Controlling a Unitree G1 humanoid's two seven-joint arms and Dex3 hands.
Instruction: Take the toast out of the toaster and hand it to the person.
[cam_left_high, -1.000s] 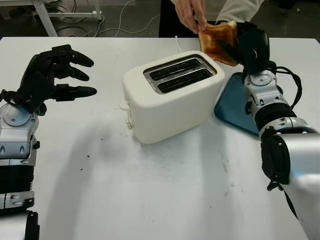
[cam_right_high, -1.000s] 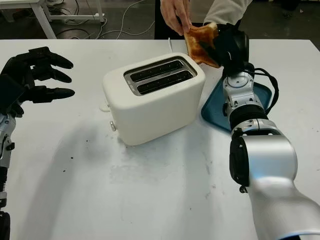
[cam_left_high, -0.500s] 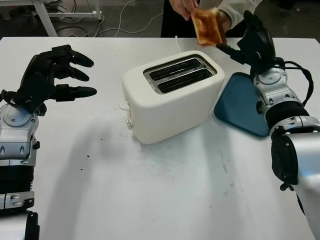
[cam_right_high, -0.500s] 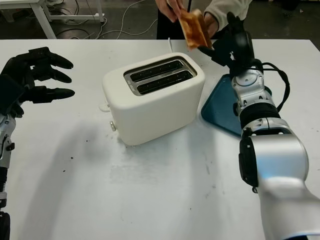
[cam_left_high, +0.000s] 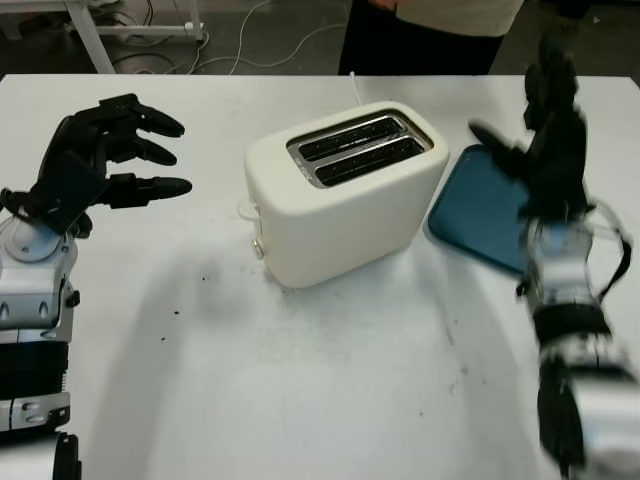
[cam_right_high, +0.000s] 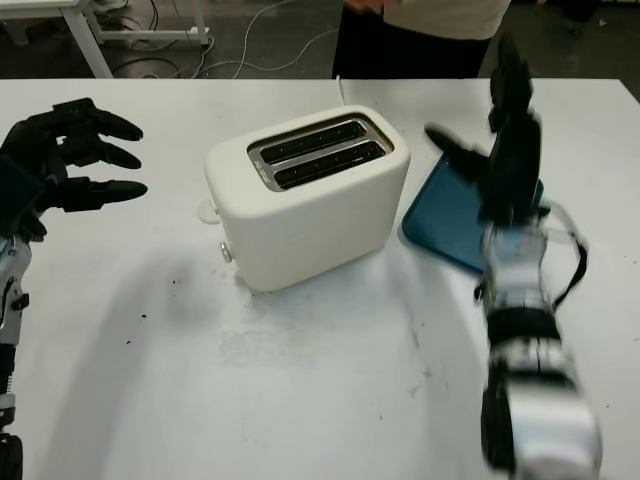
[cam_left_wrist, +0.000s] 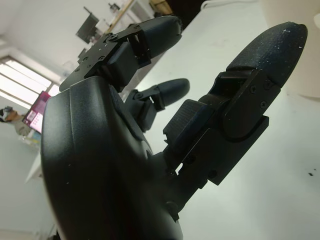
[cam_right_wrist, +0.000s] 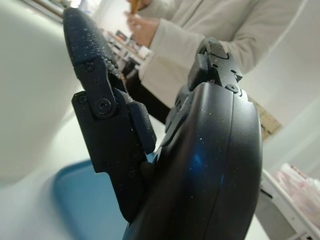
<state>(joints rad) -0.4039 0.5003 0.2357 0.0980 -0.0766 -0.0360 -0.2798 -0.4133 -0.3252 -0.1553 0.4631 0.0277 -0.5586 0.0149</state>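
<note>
A white table carries two things. A white toaster stands near the middle, with its two slots facing up. Just beside it, on the right side, a blue tray lies flat. Small dark crumbs are scattered on the left part.

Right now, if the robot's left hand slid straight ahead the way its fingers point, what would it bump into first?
Probably the white toaster. The left hand is open above the table's left side, its fingers aimed across at the toaster's side with bare table between them. Height is hard to judge, so it might pass just over the top.
</note>
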